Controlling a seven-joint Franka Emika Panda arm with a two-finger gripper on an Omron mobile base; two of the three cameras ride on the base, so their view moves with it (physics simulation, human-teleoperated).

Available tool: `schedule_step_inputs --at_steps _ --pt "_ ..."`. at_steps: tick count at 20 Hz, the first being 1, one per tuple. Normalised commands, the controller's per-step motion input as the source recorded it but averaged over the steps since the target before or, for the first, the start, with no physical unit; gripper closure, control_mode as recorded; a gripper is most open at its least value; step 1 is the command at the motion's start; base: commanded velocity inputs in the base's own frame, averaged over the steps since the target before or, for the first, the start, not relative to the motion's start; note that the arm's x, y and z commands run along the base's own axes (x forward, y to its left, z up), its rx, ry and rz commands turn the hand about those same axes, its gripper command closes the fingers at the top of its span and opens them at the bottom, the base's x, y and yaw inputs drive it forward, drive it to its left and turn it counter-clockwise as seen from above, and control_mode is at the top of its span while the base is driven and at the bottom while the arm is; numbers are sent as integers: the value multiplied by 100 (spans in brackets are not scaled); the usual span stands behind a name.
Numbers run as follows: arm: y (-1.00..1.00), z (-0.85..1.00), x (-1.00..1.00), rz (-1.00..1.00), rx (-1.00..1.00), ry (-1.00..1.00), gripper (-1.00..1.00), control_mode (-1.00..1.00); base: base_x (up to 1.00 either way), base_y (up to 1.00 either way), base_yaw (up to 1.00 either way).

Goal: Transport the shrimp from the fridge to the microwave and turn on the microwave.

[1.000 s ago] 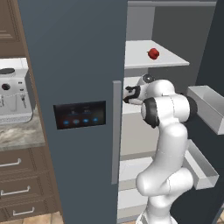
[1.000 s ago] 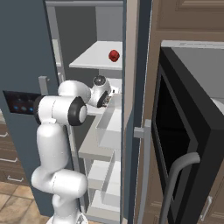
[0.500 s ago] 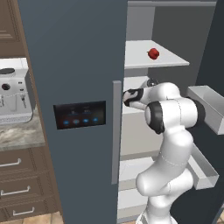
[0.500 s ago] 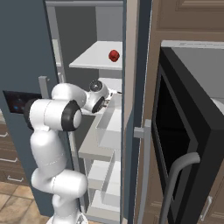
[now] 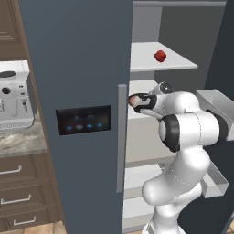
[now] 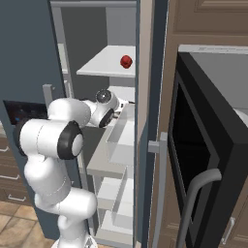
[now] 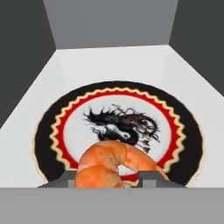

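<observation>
Shrimp (image 7: 114,166) pinched between claw (image 7: 107,180) tips, low over dish (image 7: 118,131) on fridge (image 5: 82,68) shelf (image 7: 43,109). Grip narrow, on curled body only. Could slip free during withdrawal or snag on door edge, far from microwave (image 6: 203,160).

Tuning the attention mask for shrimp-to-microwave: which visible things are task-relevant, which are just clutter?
Relevant:
- shrimp, between the gripper fingertips
- fridge, door open
- microwave, door open

Clutter:
- decorated plate under the shrimp on the fridge shelf
- red fruit on the upper shelf
- coffee machine on the counter
- wooden drawers
</observation>
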Motion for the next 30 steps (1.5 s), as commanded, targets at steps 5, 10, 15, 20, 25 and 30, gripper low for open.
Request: schedule_step_inputs --at_steps 5,10,15,20,25,30 --pt "18 37 -38 0 -2 0 100 -100 0 0 0" --pt "18 39 -39 1 0 0 100 -100 0 0 0" --pt "16 39 -42 0 0 0 100 -100 0 0 0" --pt "14 36 -47 0 0 0 100 -100 0 0 0" --pt "14 34 -48 0 0 0 100 -100 0 0 0" --pt "9 35 -49 1 0 0 100 -100 0 0 0"
